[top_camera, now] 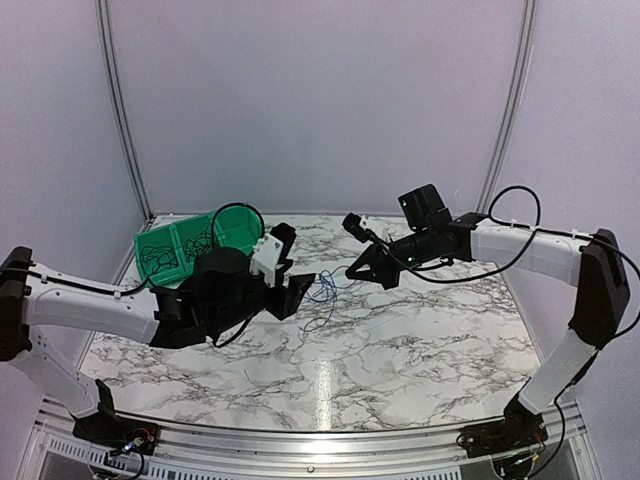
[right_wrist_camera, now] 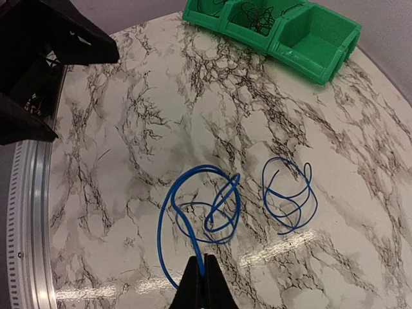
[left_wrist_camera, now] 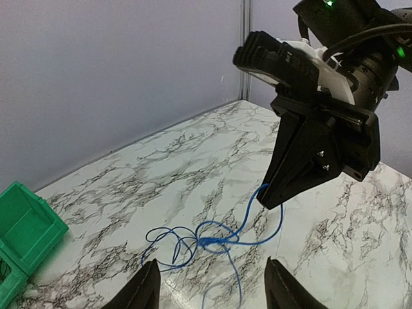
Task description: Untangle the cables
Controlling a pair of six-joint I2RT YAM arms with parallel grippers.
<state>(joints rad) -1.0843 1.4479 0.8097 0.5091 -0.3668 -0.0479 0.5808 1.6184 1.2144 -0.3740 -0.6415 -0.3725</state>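
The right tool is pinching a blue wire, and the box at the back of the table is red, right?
Not quite. The box is green, not red, as the right wrist view shows. The rest holds: the right tool is pinching a blue wire.

The right gripper (right_wrist_camera: 203, 262) sits at the bottom of the view, its two dark fingers pressed together on one strand of a blue cable (right_wrist_camera: 205, 205). Just beyond the gripper, that cable spreads over the marble counter (right_wrist_camera: 129, 129) in several overlapping loops. A smaller blue coil (right_wrist_camera: 290, 193) lies beyond the gripper and to its right, apart from the first. Far beyond the gripper, a green bin (right_wrist_camera: 322, 38) holds thin black wires (right_wrist_camera: 257, 16) in its compartments. A black robot part (right_wrist_camera: 45, 51) fills the far left corner, above a metal rail (right_wrist_camera: 26, 225).
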